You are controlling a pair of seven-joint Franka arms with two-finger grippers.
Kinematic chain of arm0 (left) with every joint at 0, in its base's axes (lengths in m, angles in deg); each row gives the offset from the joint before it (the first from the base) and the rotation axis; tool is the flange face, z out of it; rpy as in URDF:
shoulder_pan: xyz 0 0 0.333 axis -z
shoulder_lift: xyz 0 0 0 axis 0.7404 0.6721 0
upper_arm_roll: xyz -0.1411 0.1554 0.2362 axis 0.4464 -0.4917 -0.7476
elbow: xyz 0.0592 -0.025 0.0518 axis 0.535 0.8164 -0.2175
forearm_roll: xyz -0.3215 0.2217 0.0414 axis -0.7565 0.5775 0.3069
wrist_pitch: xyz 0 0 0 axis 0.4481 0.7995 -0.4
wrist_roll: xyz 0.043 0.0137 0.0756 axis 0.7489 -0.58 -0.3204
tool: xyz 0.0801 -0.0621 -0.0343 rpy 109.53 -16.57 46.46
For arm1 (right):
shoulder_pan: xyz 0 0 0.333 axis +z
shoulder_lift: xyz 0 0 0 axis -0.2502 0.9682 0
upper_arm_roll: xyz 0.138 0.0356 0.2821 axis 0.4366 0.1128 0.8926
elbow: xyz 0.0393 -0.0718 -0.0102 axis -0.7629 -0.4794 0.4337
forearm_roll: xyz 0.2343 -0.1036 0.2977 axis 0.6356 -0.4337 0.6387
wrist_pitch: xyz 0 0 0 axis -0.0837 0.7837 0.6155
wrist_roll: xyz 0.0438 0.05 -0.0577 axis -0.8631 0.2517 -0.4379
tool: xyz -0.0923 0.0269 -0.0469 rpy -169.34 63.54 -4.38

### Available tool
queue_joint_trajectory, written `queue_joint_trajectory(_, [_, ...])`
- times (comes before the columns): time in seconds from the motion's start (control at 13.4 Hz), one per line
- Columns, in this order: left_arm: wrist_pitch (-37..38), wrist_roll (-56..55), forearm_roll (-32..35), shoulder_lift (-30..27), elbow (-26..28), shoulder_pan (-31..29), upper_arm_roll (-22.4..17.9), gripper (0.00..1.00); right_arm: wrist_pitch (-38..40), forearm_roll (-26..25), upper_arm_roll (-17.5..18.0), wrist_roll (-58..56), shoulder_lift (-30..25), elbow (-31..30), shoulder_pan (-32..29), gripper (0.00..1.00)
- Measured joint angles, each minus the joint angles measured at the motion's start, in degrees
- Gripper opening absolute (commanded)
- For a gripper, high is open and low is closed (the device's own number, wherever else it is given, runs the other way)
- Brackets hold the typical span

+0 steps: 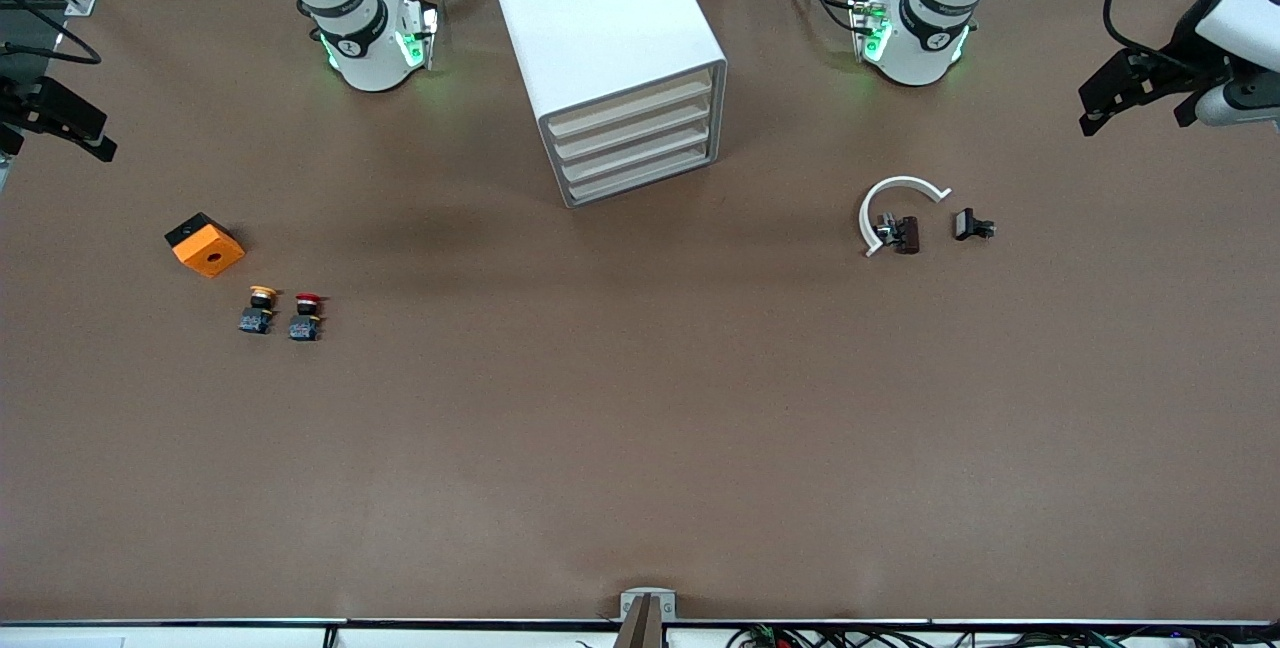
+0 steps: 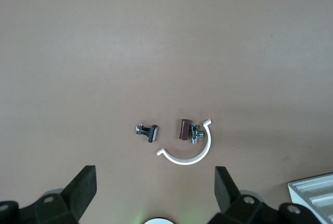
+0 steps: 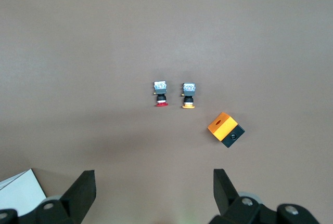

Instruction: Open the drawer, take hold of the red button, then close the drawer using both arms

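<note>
- Red-capped small push button (image 1: 307, 316) on a dark body: near the table's right-arm edge, beside its yellow-capped twin (image 1: 259, 310).
- Light, rigid, tippy; best pinched across the body.
- Left gripper (image 2: 155, 193) and right gripper (image 3: 154, 193): both agape, empty.

Brown table (image 1: 640, 428) carried a white four-drawer cabinet (image 1: 610, 58) standing between the two arm bases, all drawers shut. Toward the right arm's end lay an orange cube with a hole (image 1: 205, 245); nearer the front camera than it, a yellow-capped button (image 1: 259, 310) and the red-capped button (image 1: 306, 317) stood side by side, apart. Toward the left arm's end lay a white C-shaped clip (image 1: 895, 208), a brown-and-metal fitting (image 1: 900, 234) inside its curve, and a small dark fitting (image 1: 972, 225) just beside.
</note>
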Motion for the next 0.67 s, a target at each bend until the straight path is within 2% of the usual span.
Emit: queue_joint_trajectory(0.67, [-0.9, 2.1, -1.4, 2.8, -1.3, 0.0, -0.4, 1.0, 0.0, 0.0, 0.2, 0.0, 1.0, 0.5, 0.0, 1.0])
